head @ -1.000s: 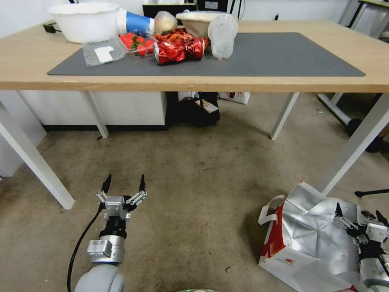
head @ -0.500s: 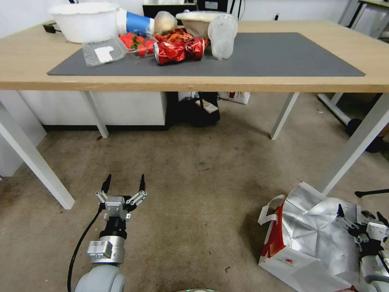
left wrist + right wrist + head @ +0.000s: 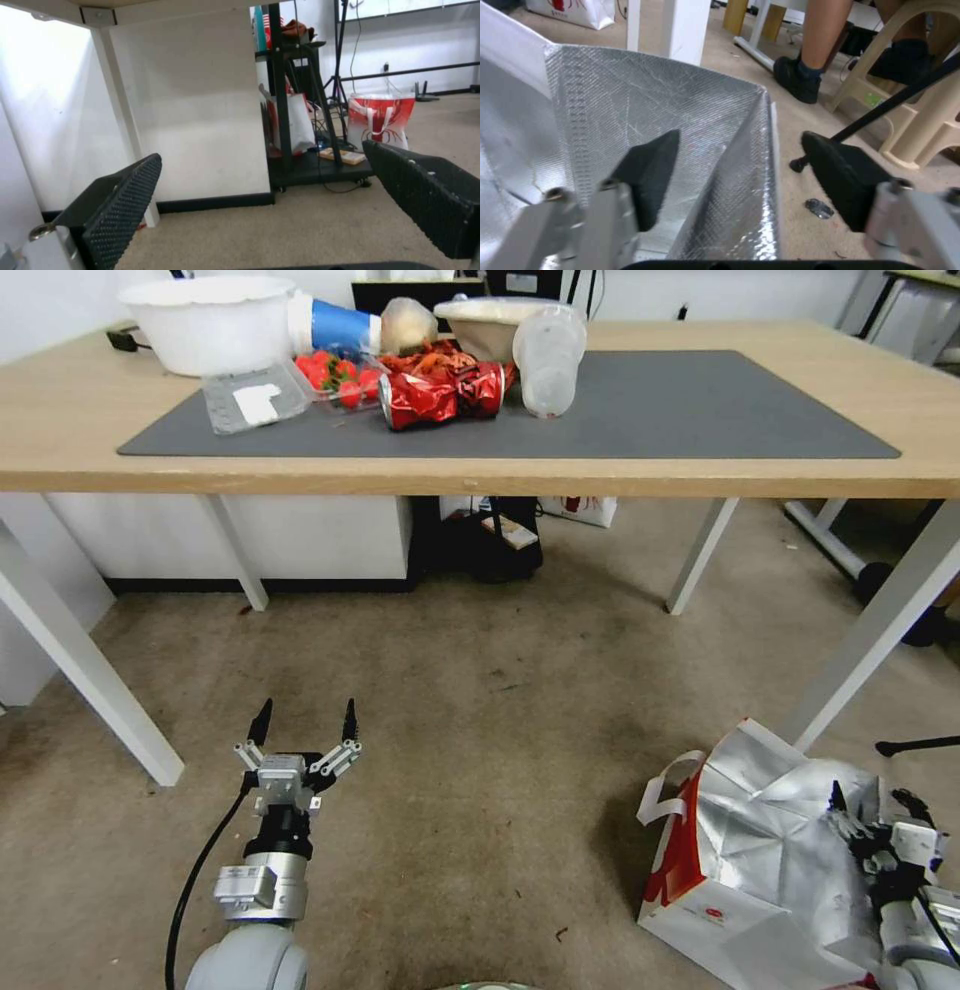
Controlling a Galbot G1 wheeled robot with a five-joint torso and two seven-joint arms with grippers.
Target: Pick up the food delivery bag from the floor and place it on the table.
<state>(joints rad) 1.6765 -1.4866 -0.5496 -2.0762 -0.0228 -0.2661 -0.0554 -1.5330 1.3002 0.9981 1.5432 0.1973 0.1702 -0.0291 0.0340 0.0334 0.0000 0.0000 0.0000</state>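
Observation:
The food delivery bag (image 3: 760,860) stands open on the floor (image 3: 480,720) at the lower right, its silver lining facing up, a red side panel and a white loop handle on its left. My right gripper (image 3: 869,794) is open astride the bag's right wall. In the right wrist view one finger (image 3: 647,180) is inside the foil lining (image 3: 630,112) and the other finger (image 3: 845,176) is outside, over the carpet. My left gripper (image 3: 307,712) hangs open and empty above the floor at the lower left. The table (image 3: 480,475) with its dark grey mat (image 3: 650,410) stretches across the far side.
A white table leg (image 3: 870,630) slants down right behind the bag. On the table's left stand a white bowl (image 3: 210,320), strawberries, a crumpled red drink can and clear cups. A black cart (image 3: 480,540) and another red-and-white bag (image 3: 380,120) sit under the table.
My right gripper has sunk lower onto the bag's right wall. The left arm and the bag have stayed still.

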